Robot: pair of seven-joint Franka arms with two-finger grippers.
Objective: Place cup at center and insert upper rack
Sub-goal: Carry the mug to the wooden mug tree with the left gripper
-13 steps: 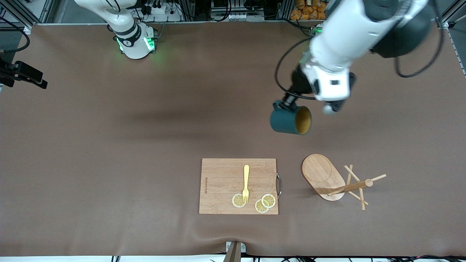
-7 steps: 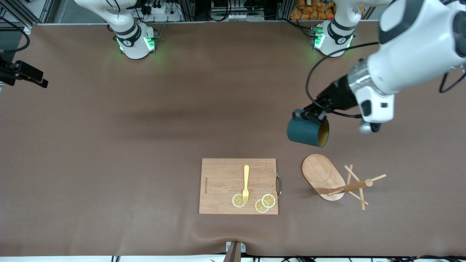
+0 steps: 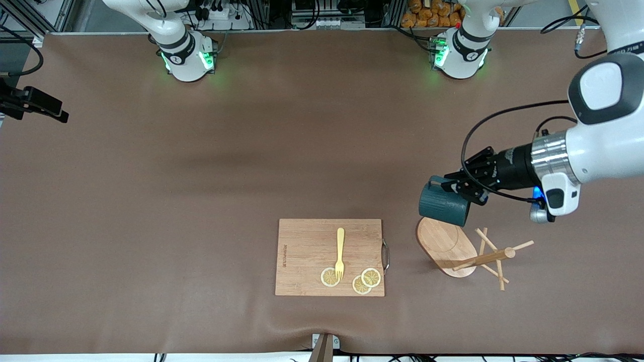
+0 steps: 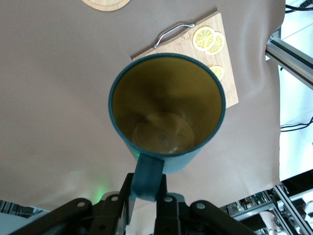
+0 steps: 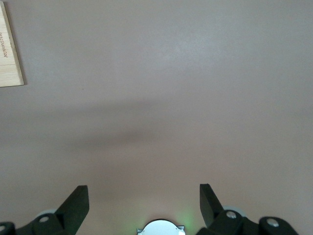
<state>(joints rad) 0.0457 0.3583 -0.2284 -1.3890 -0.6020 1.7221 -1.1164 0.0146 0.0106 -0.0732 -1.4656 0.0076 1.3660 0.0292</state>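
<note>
We see the left gripper [image 3: 455, 188] up in the air over the edge of the oval base of the upper rack [image 3: 468, 249], its fingers [image 4: 164, 215] clamped on the loop handle of the cup [image 3: 444, 207]. The cup hangs tipped on its side above that base and the brown surface [image 3: 201, 201], and in the left wrist view its yellowish inside is open to the camera, with nothing in it that we can make out. The upper rack stands upright toward the left arm's end of the surface, its pole and thin crossing pegs rising above the base. Just beside it, toward the right arm's end, the cutting board [image 3: 307, 256] lies flat with a yellow fork [image 3: 340, 253] and three lemon slices [image 3: 371, 277] on it. The right arm waits, and the right gripper [image 5: 144, 203] hovers above bare surface with its fingers spread wide apart around nothing
</note>
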